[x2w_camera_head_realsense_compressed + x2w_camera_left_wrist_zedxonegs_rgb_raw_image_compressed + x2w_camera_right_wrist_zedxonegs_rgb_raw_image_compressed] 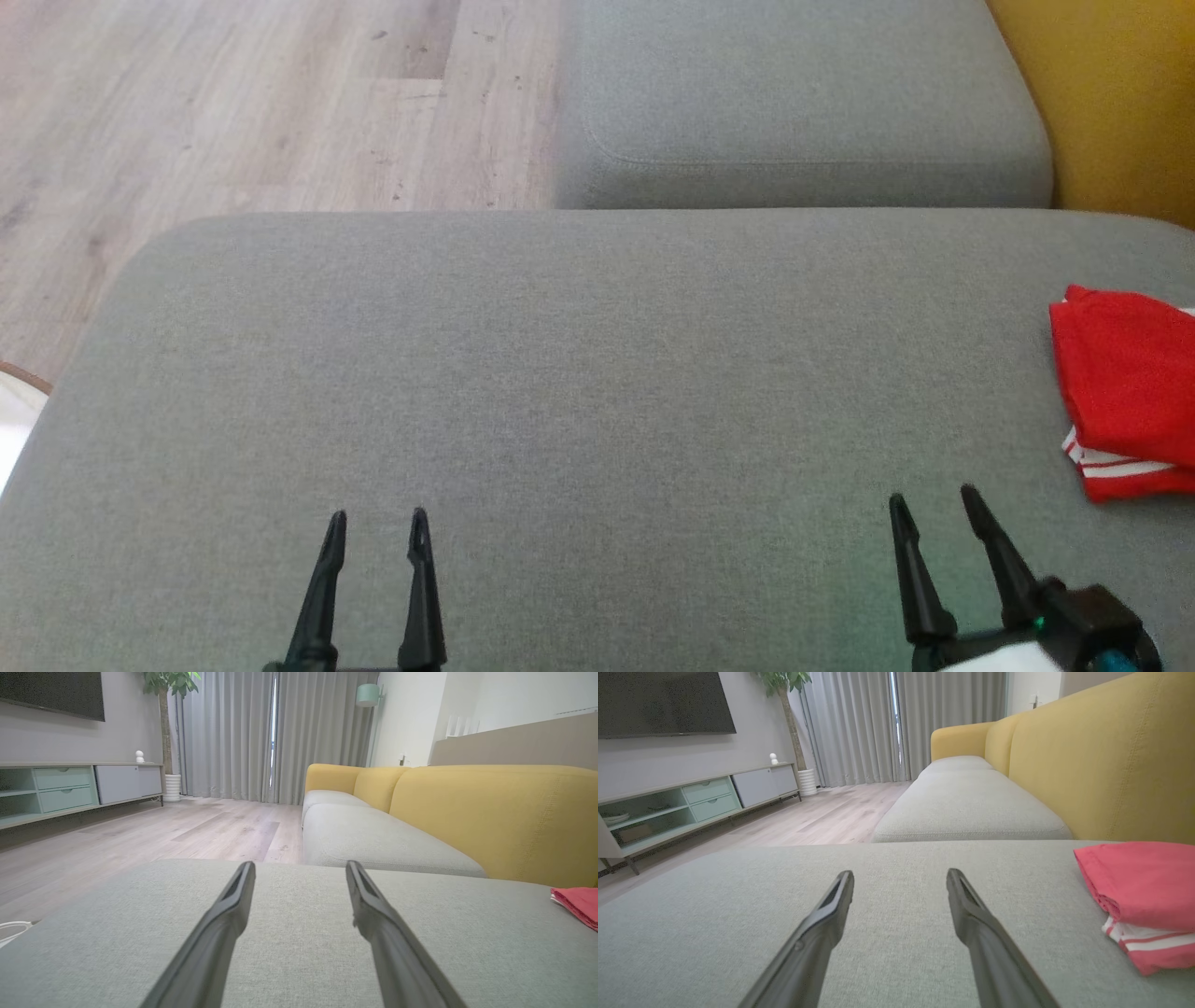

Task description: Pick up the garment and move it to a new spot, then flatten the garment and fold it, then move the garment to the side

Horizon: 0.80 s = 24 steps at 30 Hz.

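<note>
Garment (1125, 392) folded, cut off by right edge; left fingers (322, 579), right fingers (912, 560) apart, empty.

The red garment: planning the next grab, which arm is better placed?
Probably right. The right gripper, open, sits close to the red garment at the right side of the cushion; the left gripper is far across it.

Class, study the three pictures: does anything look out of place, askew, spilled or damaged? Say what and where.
Nothing is spilled or damaged. The one mild oddity is the red garment, lying far right on the grey cushion: its fold is uneven, with a white striped hem sticking out from under the red layer.
</note>
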### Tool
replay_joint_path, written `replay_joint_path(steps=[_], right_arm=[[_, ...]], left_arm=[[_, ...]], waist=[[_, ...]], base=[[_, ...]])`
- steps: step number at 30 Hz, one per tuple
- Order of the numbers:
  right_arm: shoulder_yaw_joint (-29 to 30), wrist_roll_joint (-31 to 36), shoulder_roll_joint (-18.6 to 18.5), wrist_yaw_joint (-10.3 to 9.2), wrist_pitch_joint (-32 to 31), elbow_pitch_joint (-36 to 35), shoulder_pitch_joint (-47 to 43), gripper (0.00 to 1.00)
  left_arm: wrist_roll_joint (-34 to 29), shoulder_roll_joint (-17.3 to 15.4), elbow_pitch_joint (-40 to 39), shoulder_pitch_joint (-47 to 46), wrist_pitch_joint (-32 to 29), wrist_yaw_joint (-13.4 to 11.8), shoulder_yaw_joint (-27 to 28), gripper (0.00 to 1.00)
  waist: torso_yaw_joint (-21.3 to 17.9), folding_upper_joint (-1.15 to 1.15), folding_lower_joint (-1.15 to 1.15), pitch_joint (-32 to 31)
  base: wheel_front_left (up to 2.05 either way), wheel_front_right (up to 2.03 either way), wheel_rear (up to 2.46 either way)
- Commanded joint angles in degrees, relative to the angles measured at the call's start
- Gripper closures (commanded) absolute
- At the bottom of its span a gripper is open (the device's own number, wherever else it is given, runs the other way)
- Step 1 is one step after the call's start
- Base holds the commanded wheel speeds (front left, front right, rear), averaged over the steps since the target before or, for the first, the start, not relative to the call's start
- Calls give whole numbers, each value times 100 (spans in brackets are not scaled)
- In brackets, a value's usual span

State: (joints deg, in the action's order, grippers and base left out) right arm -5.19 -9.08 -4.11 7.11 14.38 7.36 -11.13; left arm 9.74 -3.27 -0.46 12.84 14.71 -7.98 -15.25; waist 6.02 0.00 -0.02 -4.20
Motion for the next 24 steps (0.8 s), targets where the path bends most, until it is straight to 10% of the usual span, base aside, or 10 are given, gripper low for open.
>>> replay_joint_path(steps=[1,20,21,24], right_arm=[[-84,49,-10,37,61,-201,146,0],[16,125,110,37,62,-285,-47,0],[123,77,148,-1,-1,-67,-238,100],[110,51,150,-2,-10,174,-270,100]], left_arm=[[-9,39,-231,-184,29,44,218,0],[-68,39,-192,-93,29,228,205,0],[-29,0,0,66,0,222,39,100],[-3,0,254,100,-3,220,31,100]], waist=[[44,0,2,-51],[13,0,2,-120],[12,0,2,-121],[8,0,2,-118]], base=[[0,0,0],[0,0,0],[0,0,0],[0,0,0]])
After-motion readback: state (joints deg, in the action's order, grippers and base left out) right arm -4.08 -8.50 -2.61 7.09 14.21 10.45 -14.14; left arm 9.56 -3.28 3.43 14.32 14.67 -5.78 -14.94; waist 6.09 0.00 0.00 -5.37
